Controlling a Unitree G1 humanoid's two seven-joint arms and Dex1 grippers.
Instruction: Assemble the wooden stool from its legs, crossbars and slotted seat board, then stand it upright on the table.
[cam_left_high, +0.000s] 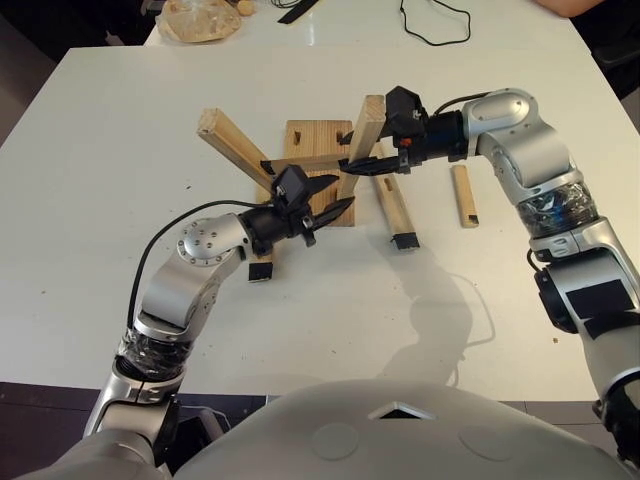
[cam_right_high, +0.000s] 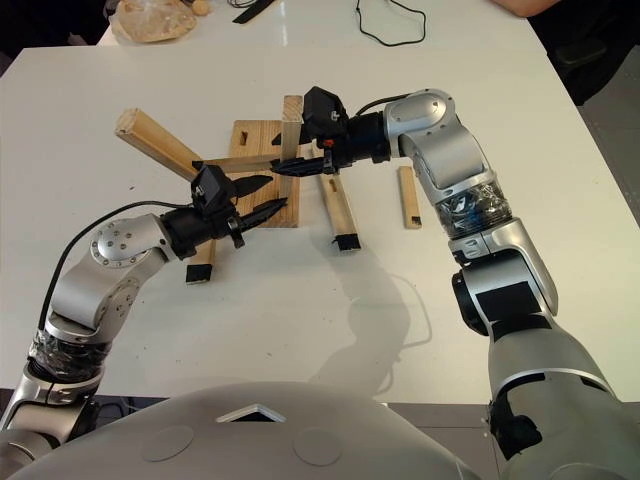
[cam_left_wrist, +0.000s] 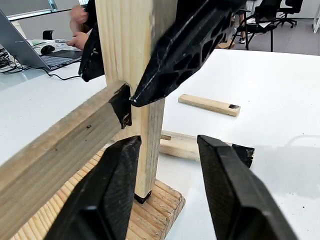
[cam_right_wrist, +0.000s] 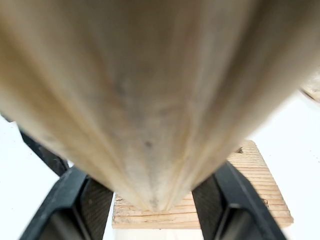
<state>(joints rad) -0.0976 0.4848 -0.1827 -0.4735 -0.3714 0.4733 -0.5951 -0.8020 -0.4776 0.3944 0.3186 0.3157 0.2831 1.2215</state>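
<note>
In the upper centre, the right tool (cam_left_high: 355, 165) clamps the upright leg (cam_left_high: 368, 122) standing on the seat board (cam_left_high: 305, 135). The left tool (cam_left_high: 343, 192) gapes open just beside it.

A: Arms, quick?
B: Both silver-grey, rounded shells. Left arm (cam_left_high: 185, 285) has a round disc (cam_left_high: 205, 243) w/ ring of small screws. Black cable (cam_left_high: 150, 250) loops alongside.
A: Right arm (cam_left_high: 520, 135)?
B: Same silver. Glossy dark band (cam_left_high: 555, 212) partway, black patches (cam_left_high: 600, 296) on the lower shell.
A: Grippers?
B: Left gripper (cam_left_high: 343, 192) & right gripper (cam_left_high: 348, 165) both black, two tapered fingers (cam_left_wrist: 107, 195) ea., gridded inner faces. Small orange spot on right one.
</note>
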